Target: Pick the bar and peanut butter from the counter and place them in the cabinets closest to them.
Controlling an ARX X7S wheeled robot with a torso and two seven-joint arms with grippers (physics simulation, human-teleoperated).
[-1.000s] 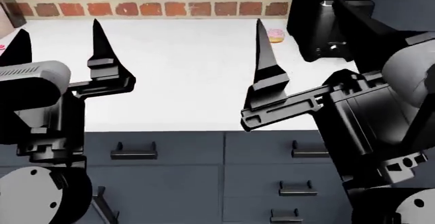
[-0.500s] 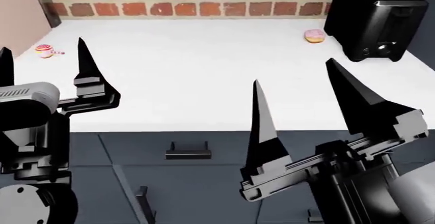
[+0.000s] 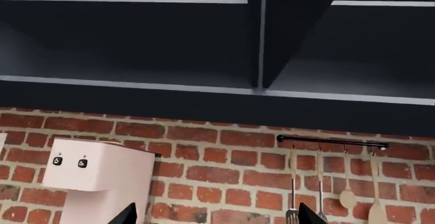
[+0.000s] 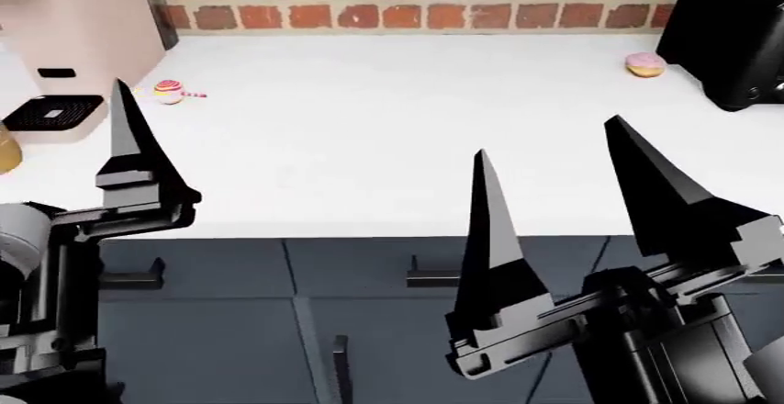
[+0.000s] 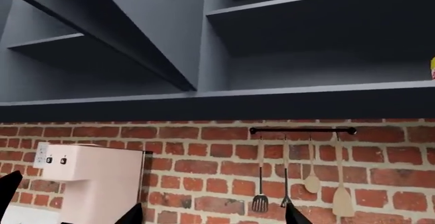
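The white counter (image 4: 367,147) runs across the head view. The bar is not in view. A yellowish-tan object (image 4: 6,151), cut off by that view's left edge, stands by the coffee machine; it may be the peanut butter, and no lid shows. My left gripper (image 3: 216,218) is open and empty, with one finger (image 4: 128,151) showing over the counter's front left. My right gripper (image 4: 545,138) is open and empty above the counter's front edge at the right. Both wrist views face the brick wall and the dark open cabinets (image 3: 136,40).
A beige coffee machine (image 4: 73,18) stands at the back left, with a swirled lollipop (image 4: 169,92) beside it. A pink donut (image 4: 644,64) lies beside a black toaster (image 4: 735,37) at the back right. Grey drawers (image 4: 367,331) lie below the counter. Utensils hang on a rail (image 5: 302,131).
The head view has swung left: the toaster and donut slid towards the right edge, and the lollipop, then the coffee machine, came into view. Both grippers stay open and empty.
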